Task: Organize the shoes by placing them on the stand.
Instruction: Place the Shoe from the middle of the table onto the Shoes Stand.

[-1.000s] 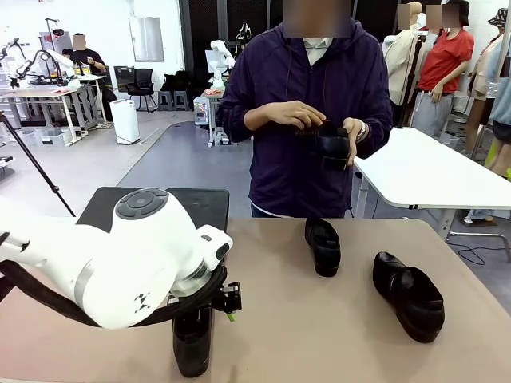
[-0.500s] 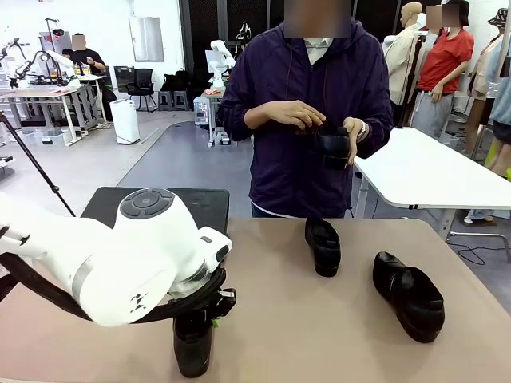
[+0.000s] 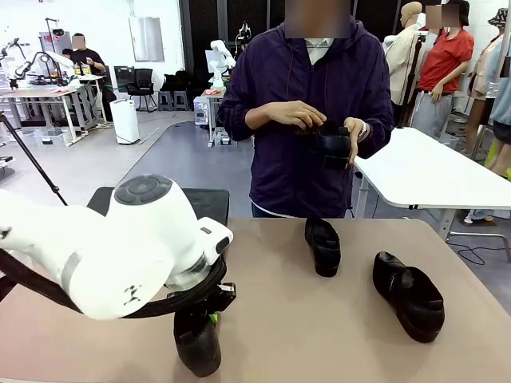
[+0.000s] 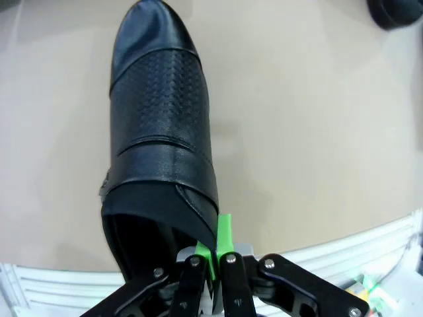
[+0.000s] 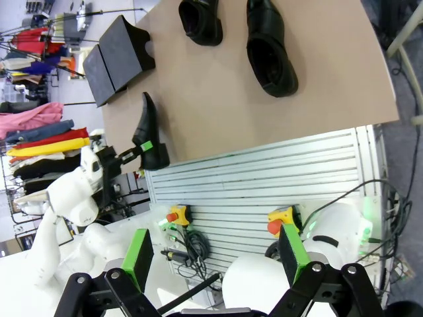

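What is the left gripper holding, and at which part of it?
The left gripper is shut on a shoe, pinching the rim of its opening near the heel.

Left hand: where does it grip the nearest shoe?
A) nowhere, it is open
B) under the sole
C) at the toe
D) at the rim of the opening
D: the left hand is shut on the opening rim of the shoe, whose toe points away.
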`<state>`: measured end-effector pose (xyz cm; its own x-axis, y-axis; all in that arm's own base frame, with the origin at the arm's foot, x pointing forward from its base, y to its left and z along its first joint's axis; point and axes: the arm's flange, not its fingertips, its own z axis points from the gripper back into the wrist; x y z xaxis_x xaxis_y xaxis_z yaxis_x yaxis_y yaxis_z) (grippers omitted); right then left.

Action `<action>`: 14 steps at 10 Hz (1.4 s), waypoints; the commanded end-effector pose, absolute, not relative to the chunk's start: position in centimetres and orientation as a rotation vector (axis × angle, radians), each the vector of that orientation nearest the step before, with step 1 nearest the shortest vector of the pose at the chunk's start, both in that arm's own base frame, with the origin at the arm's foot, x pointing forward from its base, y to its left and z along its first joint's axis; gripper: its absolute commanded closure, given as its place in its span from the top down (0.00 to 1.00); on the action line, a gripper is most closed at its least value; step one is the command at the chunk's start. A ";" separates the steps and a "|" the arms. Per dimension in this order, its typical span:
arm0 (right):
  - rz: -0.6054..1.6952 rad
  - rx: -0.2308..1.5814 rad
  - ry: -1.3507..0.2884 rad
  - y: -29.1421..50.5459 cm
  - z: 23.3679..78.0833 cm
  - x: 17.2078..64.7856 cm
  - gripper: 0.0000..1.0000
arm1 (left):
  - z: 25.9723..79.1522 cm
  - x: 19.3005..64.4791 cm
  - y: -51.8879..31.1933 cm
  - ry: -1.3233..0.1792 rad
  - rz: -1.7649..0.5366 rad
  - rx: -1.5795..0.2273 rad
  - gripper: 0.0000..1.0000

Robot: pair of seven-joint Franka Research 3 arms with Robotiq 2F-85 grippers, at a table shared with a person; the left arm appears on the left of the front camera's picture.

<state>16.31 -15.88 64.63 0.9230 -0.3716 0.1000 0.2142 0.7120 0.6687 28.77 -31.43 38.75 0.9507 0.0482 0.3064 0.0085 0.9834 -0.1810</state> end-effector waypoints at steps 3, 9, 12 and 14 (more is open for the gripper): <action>-0.313 0.726 -0.247 -15.8 64.8 16.3 1.00 | 51.0 21.9 -24.8 -0.400 -0.246 -0.156 0.00; -0.313 0.726 -0.247 -15.8 64.8 16.3 1.00 | 56.8 21.2 -21.9 -0.527 -0.335 -0.112 0.00; -0.313 0.726 -0.247 -15.8 64.8 16.3 1.00 | 56.8 21.2 -21.9 -0.527 -0.335 -0.112 0.00; -0.313 0.726 -0.247 -15.8 64.8 16.3 1.00 | 56.8 21.2 -21.9 -0.527 -0.335 -0.112 0.00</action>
